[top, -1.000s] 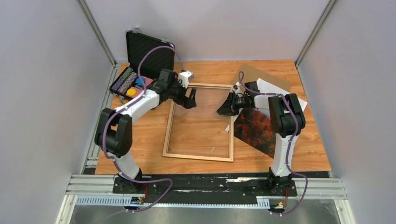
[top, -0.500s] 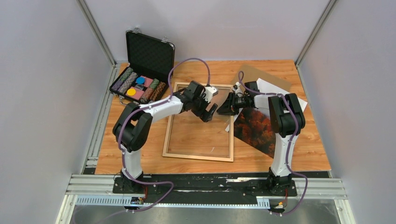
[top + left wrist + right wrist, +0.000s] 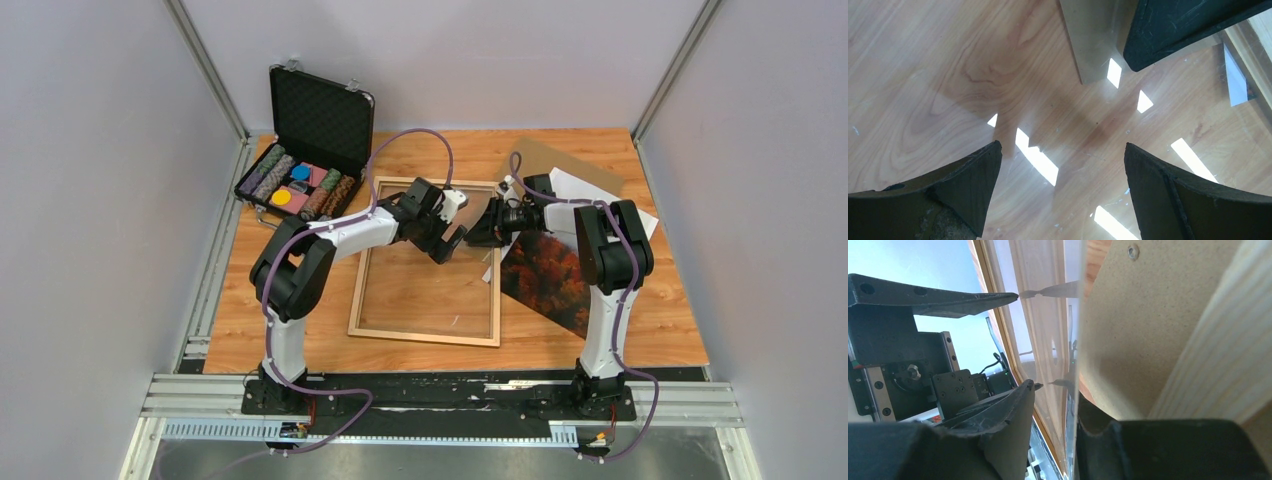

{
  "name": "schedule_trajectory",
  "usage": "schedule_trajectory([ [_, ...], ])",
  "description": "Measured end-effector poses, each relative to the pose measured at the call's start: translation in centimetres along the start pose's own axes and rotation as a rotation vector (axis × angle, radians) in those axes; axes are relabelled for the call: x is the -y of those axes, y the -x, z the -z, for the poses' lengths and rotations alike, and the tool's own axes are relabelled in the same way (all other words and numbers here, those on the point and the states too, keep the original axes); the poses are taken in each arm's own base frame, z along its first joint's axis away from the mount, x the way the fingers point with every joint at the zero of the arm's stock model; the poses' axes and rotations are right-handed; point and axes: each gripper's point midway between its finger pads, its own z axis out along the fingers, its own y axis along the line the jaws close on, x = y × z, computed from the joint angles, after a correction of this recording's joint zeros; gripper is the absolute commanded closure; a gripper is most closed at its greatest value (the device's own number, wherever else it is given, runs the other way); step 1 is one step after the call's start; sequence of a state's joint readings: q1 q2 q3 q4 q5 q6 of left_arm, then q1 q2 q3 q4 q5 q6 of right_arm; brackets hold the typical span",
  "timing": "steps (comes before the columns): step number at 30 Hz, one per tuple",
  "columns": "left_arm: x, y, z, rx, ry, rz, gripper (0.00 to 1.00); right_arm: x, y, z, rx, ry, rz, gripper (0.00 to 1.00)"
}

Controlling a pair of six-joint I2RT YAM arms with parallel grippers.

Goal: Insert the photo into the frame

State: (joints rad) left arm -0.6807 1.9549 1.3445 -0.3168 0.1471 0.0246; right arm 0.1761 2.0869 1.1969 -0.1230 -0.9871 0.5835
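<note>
Left pincer [image 3: 449, 244] swung right — jaws wide, above frame [image 3: 425, 335].

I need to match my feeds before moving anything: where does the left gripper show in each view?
Top external: left gripper just right of centre, over the far half of the frame, jaws open.
Left wrist: its own fingers fill both bottom corners.
Right wrist: on the left side, one finger stretching across the upper left.
Shared landmark: the right gripper, facing it in top external, a black finger at top right in left wrist, along the bottom in right wrist.
</note>
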Motion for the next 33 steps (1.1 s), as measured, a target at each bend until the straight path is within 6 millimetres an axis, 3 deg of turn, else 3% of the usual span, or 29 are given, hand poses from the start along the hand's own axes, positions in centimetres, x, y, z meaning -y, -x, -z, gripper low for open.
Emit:
schedule_trajectory([
  [7,-0.2,0.0,0.0,-0.001,0.011,0.000,0.00,-0.2,0.0,0.1,-0.001,0.005,0.015,0.62],
  [25,-0.3,-0.2,-0.3,-0.001,0.019,0.001,0.00,-0.3,0.2,0.9,0.029,-0.059,0.067,0.58],
  [33,-0.4,-0.2,-0.3,-0.001,0.022,0.001,0.00,-0.4,0.8,2.4,0.068,-0.102,0.103,0.58],
])
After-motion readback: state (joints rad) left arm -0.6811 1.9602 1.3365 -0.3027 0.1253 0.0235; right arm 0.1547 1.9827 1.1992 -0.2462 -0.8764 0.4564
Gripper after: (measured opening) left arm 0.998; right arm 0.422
